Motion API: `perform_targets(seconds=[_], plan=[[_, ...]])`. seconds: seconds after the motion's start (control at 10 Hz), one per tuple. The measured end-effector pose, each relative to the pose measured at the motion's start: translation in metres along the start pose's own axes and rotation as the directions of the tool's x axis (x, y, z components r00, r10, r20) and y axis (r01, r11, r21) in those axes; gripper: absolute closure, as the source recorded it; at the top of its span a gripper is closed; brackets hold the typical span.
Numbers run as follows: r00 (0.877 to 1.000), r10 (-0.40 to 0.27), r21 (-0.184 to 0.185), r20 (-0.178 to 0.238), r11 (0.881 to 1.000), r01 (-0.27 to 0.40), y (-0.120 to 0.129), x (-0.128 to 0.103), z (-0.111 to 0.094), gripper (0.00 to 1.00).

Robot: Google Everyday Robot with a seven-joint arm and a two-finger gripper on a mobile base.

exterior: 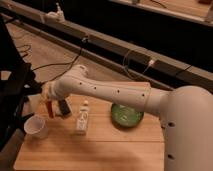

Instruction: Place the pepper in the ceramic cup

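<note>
My gripper (49,96) is at the left of the wooden table, at the end of the white arm that reaches in from the right. It is shut on the pepper (49,108), a slender orange-red piece hanging down from the fingers. The ceramic cup (36,126) is small, white and upright, near the table's front left. The pepper hangs above the table, just up and to the right of the cup, outside it.
A dark small object (63,107) stands right beside the pepper. A white bottle-like object (82,120) stands at mid table. A wide green bowl (126,115) lies to the right. Another pale object (33,103) sits at the left edge. The table edge (90,162) is near the front.
</note>
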Motion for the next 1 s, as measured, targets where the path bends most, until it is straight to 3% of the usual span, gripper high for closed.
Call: perform_targets(seconds=[0.2, 0.4, 0.8, 1.0], plan=[[0.999, -0.022, 0.007, -0.039, 1.0, 0.022, -0.012, 0.011, 0.004, 1.0], [0.997, -0.032, 0.062, -0.07, 0.997, 0.037, -0.031, 0.012, 0.015, 1.0], [0.999, -0.037, 0.157, -0.031, 0.987, 0.042, -0.047, -0.016, 0.048, 1.0], [1.0, -0.023, 0.195, -0.001, 0.98, 0.023, -0.045, -0.033, 0.064, 0.89]])
